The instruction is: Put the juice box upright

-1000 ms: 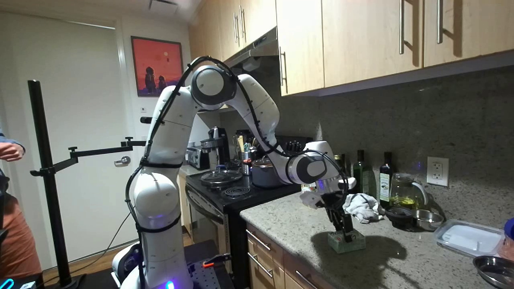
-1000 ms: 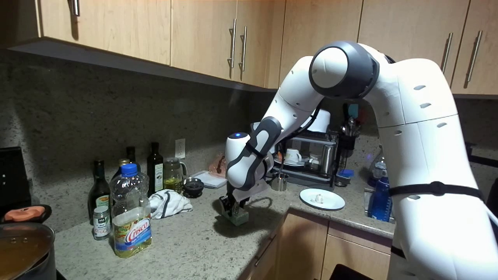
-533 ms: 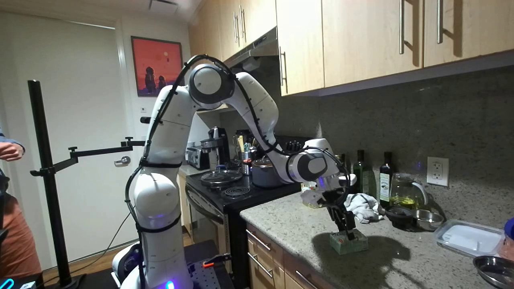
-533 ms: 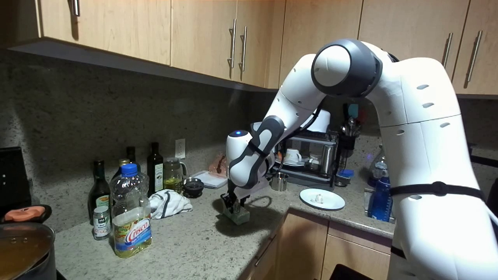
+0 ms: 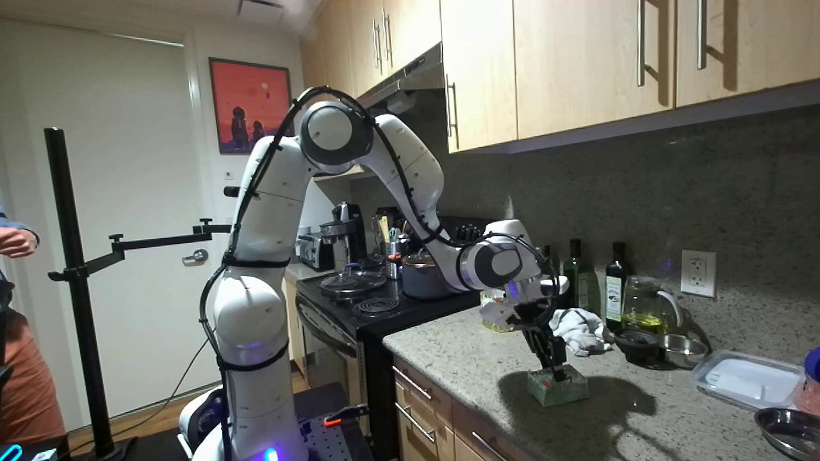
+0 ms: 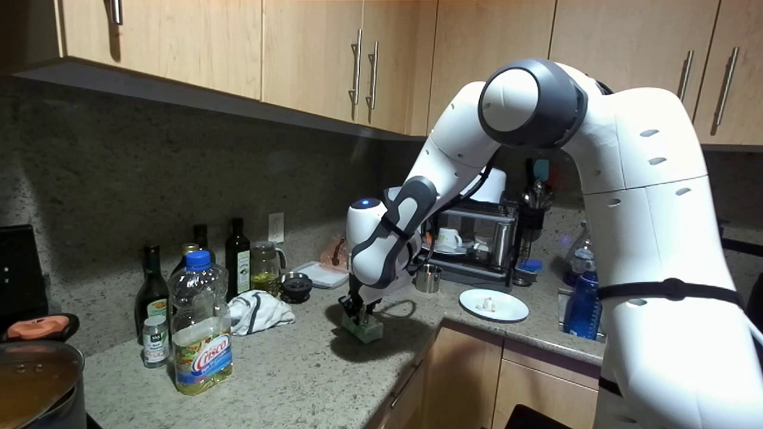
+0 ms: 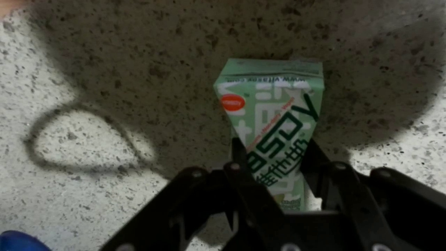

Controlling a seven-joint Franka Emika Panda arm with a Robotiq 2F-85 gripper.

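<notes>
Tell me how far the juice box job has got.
Done: the gripper is around the juice box. In hand: the hold; its fingers press both sides, and the box narrows between them. Left: standing it upright and releasing; it is flat, lettering upward. Whether it touches the counter is unclear.

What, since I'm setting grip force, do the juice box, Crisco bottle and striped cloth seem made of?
Juice box: probably coated paperboard, smooth and printed, judging by the folded end and sides that appear pinched inward.
Crisco bottle: likely clear, glossy plastic, from its see-through, contoured walls.
Striped cloth: matte fabric, perhaps cotton, by its loose folds.
</notes>
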